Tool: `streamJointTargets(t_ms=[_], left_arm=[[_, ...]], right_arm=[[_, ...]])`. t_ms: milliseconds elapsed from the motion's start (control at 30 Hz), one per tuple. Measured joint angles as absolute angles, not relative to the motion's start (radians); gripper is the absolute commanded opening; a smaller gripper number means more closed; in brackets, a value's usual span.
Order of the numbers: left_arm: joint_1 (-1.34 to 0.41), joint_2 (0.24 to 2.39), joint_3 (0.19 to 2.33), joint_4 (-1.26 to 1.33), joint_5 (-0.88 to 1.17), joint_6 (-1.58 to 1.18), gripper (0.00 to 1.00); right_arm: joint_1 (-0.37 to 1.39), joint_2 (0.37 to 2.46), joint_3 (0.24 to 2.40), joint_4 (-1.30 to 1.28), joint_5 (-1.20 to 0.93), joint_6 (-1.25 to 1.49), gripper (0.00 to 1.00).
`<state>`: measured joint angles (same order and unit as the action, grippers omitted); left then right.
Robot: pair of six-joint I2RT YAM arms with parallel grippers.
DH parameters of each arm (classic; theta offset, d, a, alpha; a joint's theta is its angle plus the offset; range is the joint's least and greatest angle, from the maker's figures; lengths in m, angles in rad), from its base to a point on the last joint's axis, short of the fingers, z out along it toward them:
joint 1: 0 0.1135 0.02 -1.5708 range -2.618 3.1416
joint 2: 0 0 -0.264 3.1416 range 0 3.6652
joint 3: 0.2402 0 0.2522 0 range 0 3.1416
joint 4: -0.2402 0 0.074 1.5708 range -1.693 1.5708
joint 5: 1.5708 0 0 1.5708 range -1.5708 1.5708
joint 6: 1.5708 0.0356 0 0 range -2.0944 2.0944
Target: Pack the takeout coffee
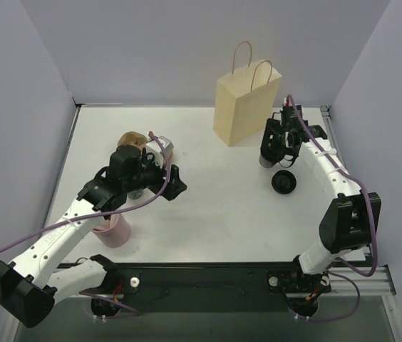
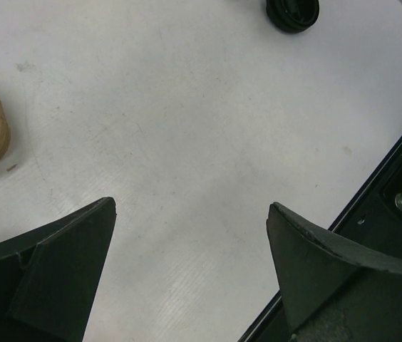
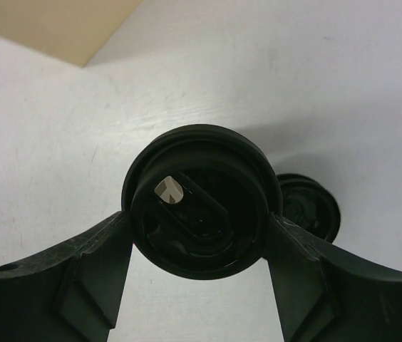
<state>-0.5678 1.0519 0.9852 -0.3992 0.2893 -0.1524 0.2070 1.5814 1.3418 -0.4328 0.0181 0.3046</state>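
The right hand (image 3: 199, 222) is closed around the coffee (image 3: 197, 203) at its lid, on the right of the desk (image 1: 215, 214), beside the bag (image 1: 244, 107). The left hand (image 2: 190, 235) is wide and holds nothing.

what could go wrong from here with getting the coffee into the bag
1. The right pincer seems to pinch the takeout coffee at its lid rim, so the cup might slip or the lid pop off when lifted.
2. The paper bag stands upright and unsupported, handles over its mouth; the cup could snag them or tip it.
3. A black round item sits right beside the cup and may get knocked.
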Motion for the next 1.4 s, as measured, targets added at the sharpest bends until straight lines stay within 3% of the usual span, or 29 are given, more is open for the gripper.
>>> streamJointTargets(t_ms=[333,733,867,1000,1100,1400], left_arm=[[-0.58,1.049,0.956,-0.388,0.3,-0.122,0.97],[-0.582,1.043,0.943,-0.384,0.289,-0.113,0.97],[-0.582,1.035,0.939,-0.384,0.281,-0.111,0.97],[-0.582,1.028,0.938,-0.384,0.257,-0.11,0.97],[-0.582,1.028,0.938,-0.384,0.236,-0.109,0.97],[-0.582,1.008,0.938,-0.384,0.197,-0.11,0.97]], right_arm=[[-0.01,1.612,1.4,-0.478,0.041,0.321,0.57],[-0.212,1.479,1.148,-0.538,0.053,0.328,0.58],[-0.232,1.457,1.114,-0.539,0.043,0.331,0.66],[-0.252,1.443,1.09,-0.537,0.036,0.343,0.82],[-0.264,1.432,1.079,-0.538,0.034,0.347,0.88],[-0.269,1.391,1.086,-0.553,0.031,0.351,0.91]])
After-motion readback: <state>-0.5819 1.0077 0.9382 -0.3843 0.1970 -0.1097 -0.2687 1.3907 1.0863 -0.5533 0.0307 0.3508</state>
